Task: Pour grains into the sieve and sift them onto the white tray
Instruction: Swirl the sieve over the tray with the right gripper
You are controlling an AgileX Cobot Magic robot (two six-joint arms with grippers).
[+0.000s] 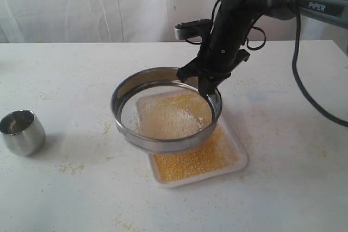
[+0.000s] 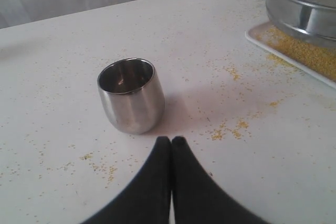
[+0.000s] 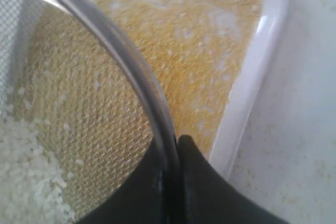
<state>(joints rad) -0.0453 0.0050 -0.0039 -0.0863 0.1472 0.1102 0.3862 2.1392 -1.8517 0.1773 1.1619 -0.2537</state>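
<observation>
i see the right pincer [image 3: 172,148] pinching the sieve [image 1: 163,145] by its far rim; it hangs tilted directly above the white tray [image 1: 239,162], grains [image 1: 187,165] spread beneath. left pincer [image 2: 171,141] pressed together, empty, well apart by the cup [image 2: 131,98].

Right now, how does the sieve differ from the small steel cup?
The sieve is wide and shallow with a mesh bottom; the cup is small, deep and solid. The sieve holds pale grains; the cup looks empty. The right claw grips the sieve's rim over the white tray; the cup stands free on the table. Both are shiny steel.
</observation>
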